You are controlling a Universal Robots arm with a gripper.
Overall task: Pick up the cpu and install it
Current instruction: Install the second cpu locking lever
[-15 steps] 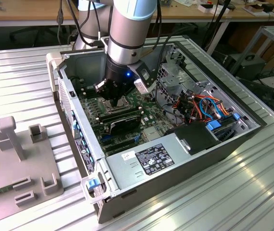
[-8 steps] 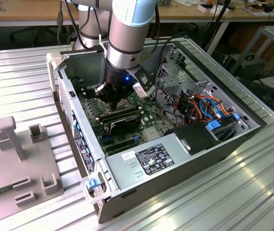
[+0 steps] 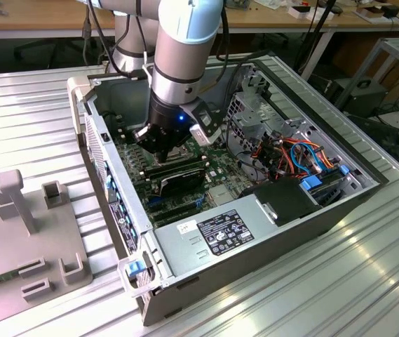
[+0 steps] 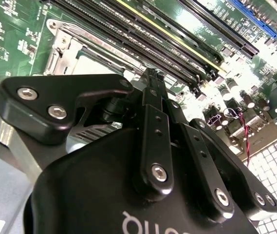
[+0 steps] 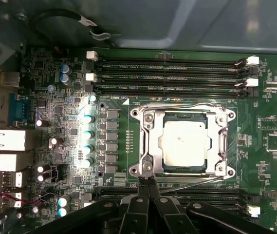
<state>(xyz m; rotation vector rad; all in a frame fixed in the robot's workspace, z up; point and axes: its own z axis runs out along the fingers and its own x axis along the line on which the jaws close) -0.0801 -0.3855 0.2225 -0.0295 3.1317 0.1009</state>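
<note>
Chip (image 5: pixel 184 145) sits flat in socket frame (image 5: pixel 149 146), centre-right of first wrist view; silver face bare, frame metal all round it. Gripper (image 5: pixel 147 181) hangs at lower centre of that view, fingertips pressed together, holding nothing, tips at frame's near edge, just beside chip.

In exterior view, gripper (image 3: pixel 158 144) is down inside open computer case (image 3: pixel 255 235), upper centre of frame, over green board (image 3: pixel 217 165).

Judgement: chip appears seated; placing step looks done. Whether frame is latched cannot be told.
</note>
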